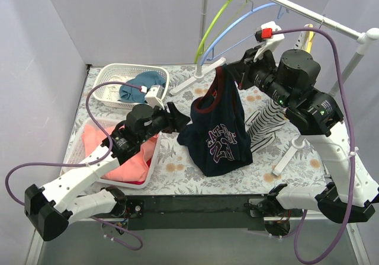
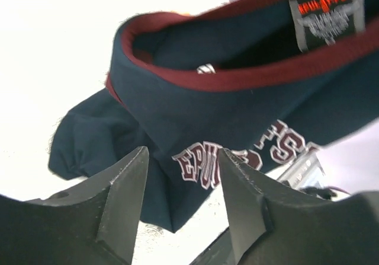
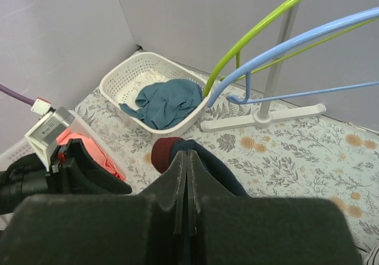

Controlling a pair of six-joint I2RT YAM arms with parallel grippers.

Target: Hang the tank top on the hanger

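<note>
The navy tank top point(image 1: 218, 128) with dark red trim hangs in the air over the table middle, its hem resting on the cloth. My right gripper point(image 1: 228, 70) is shut on its top strap; the wrist view shows the red trim point(image 3: 166, 152) poking out past the closed fingertips. My left gripper point(image 1: 182, 121) is open and empty just left of the shirt. Its view shows the neckline point(image 2: 249, 75) and lettering point(image 2: 204, 167) beyond the spread fingers point(image 2: 121, 188). The light-blue hanger point(image 1: 237, 29) hangs on the rail above, also in the right wrist view point(image 3: 284, 45).
A lime-green hanger point(image 1: 216, 22) hangs beside the blue one on the rack rail point(image 1: 308, 13); a yellow one point(image 1: 309, 37) is further right. A white basket point(image 1: 112, 75) with a teal garment stands at the back left. A tray with a coral-pink garment point(image 1: 124, 158) lies left. A striped top point(image 1: 263, 125) lies right.
</note>
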